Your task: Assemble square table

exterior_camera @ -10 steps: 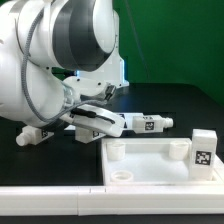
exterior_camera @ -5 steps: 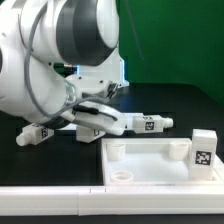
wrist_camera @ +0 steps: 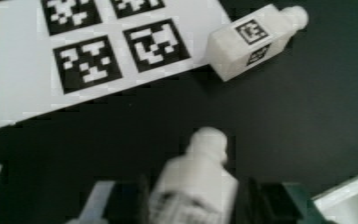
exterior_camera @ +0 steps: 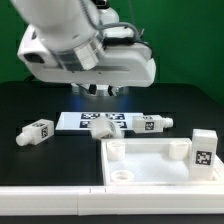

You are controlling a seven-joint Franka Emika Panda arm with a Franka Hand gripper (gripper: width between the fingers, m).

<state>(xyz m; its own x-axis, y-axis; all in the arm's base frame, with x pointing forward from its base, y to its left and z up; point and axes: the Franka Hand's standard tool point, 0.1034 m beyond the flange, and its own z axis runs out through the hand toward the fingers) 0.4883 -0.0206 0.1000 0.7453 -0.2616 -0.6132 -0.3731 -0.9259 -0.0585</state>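
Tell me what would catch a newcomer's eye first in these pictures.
The big white robot arm fills the top of the exterior view, hanging over the marker board. In the wrist view a white leg is below the fingers of the end effector; it is not gripped. The square tray-like table top sits in front, toward the exterior view's right.
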